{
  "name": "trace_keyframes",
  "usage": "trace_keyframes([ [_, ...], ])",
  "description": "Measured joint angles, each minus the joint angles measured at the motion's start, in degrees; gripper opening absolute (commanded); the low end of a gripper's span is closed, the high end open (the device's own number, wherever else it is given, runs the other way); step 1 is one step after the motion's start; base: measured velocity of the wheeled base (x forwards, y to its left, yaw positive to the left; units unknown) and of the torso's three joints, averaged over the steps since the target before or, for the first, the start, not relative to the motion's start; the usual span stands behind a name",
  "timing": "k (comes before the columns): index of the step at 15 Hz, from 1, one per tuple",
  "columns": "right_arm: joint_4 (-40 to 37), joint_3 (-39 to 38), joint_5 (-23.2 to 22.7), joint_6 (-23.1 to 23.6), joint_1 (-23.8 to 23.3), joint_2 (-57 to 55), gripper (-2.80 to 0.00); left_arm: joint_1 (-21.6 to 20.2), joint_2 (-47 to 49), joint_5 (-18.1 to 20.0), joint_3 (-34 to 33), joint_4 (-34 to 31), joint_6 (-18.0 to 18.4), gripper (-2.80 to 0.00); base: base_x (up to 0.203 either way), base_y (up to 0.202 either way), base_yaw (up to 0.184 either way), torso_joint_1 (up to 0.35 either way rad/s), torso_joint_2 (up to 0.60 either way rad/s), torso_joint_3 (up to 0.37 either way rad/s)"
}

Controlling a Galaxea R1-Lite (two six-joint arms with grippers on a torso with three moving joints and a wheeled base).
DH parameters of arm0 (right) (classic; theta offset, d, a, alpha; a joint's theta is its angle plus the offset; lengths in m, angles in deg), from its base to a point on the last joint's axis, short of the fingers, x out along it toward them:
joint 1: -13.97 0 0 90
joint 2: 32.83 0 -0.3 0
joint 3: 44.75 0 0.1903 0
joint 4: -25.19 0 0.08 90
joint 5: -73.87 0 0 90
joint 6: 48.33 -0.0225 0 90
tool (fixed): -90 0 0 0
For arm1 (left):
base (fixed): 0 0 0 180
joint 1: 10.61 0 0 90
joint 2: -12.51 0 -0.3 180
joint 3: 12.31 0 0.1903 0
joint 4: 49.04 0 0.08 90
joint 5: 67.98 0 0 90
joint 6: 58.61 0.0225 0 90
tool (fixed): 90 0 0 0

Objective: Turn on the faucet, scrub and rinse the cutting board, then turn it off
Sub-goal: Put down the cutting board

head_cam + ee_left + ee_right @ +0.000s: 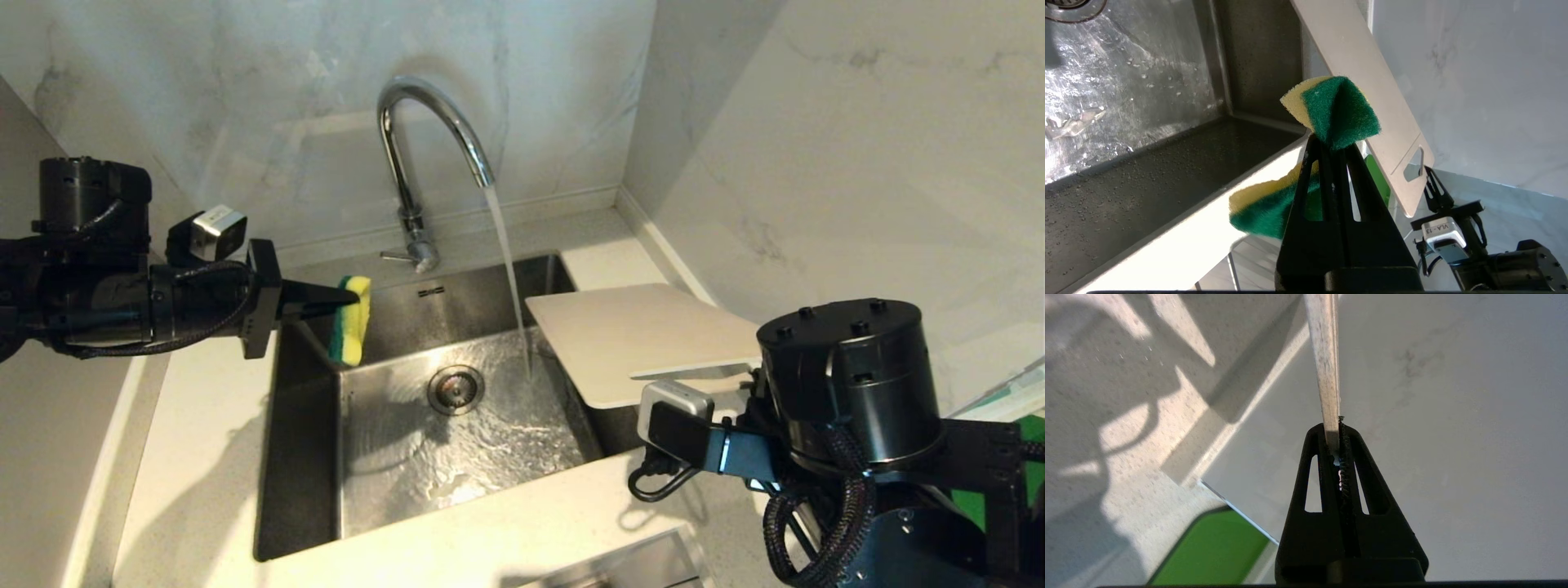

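Reaching leftward over the sink, cutting board (637, 335) is held up at a tilt.

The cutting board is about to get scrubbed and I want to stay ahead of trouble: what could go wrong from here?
1. The right gripper pinches the cutting board only by its thin edge near the handle slot; scrubbing pressure may lever it loose.
2. The water stream falls just beside the board, so rinsing could miss it.
3. The left gripper squeezes the sponge at a folded part; it may slip out.

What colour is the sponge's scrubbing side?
Dark green, on a yellow sponge; the left wrist view shows it best.
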Motion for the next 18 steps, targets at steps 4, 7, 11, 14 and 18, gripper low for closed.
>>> trace_keyframes([
  [4, -3.06, -1.95, -3.63, -5.07, -0.33, -0.07, -2.8, 0.0, 0.18, -0.07, 0.17, -0.06, 0.0, -2.8, 0.0, 0.0, 0.0, 0.0, 0.0, 0.0],
  [7, -10.02, -2.38, -7.25, -12.19, -0.46, -0.22, -2.8, 0.01, 0.27, 0.01, 0.41, -0.06, 0.0, -2.8, 0.0, 0.0, 0.0, 0.0, 0.0, 0.0],
  [11, -15.58, -3.55, -12.26, -19.35, -0.46, -0.69, -2.8, 0.12, 0.68, -0.05, 0.49, -0.03, 0.0, -2.8, 0.0, 0.0, 0.0, 0.0, 0.0, 0.0],
  [14, -15.35, -4.42, -16.48, -21.81, -0.48, -2.06, -2.8, 0.12, 0.68, -0.1, 0.66, 0.0, 0.05, -2.8, 0.0, 0.0, 0.0, 0.0, 0.0, 0.0],
  [18, -15.23, -5.87, -21.96, -25.66, -0.83, -4.68, -2.8, 0.28, 0.51, -0.22, 0.69, -0.06, 0.03, -2.8, 0.0, 0.0, 0.0, 0.0, 0.0, 0.0],
])
